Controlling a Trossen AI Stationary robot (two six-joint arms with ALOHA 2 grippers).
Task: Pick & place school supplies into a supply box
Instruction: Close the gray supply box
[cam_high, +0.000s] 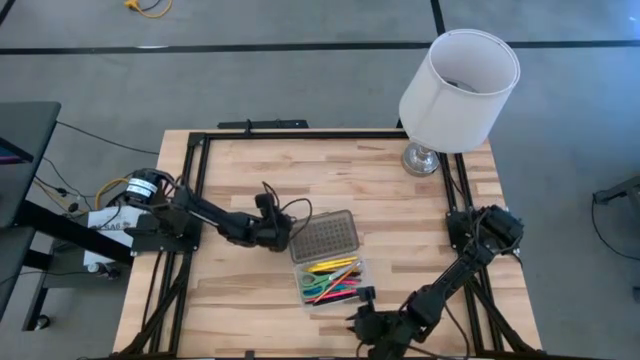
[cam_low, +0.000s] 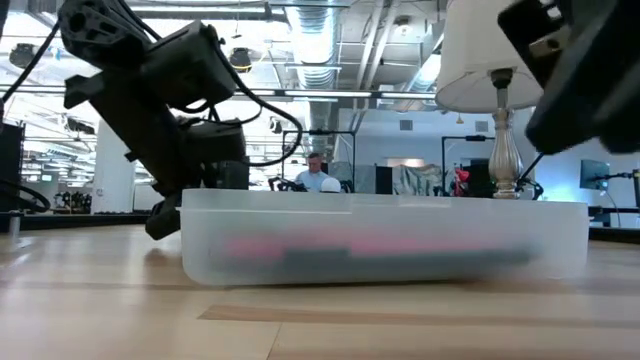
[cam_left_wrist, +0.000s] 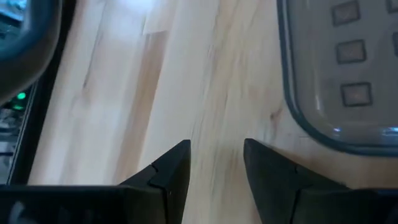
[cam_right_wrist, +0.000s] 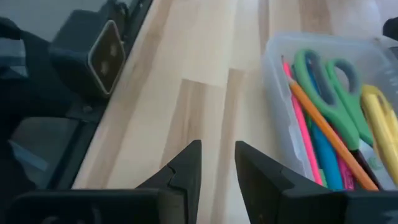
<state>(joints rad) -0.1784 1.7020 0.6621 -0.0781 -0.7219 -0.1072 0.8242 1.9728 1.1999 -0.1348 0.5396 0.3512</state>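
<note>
I see the box (cam_high: 335, 282) mid-table, lid (cam_high: 323, 238) open; left gripper (cam_high: 275, 228) beside lid, fingers apart, empty; right gripper (cam_right_wrist: 217, 163) near box, narrowly apart; its wrist view shows scissors (cam_right_wrist: 326, 84), pencils (cam_right_wrist: 323, 134).

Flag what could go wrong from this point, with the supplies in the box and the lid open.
1. The left gripper sits right beside the open dotted lid; a careless move could shove the supply box instead of closing it.
2. Pens and the scissors are piled high, so the lid may jam.
3. The right gripper, close by the box end, could knock it.
</note>
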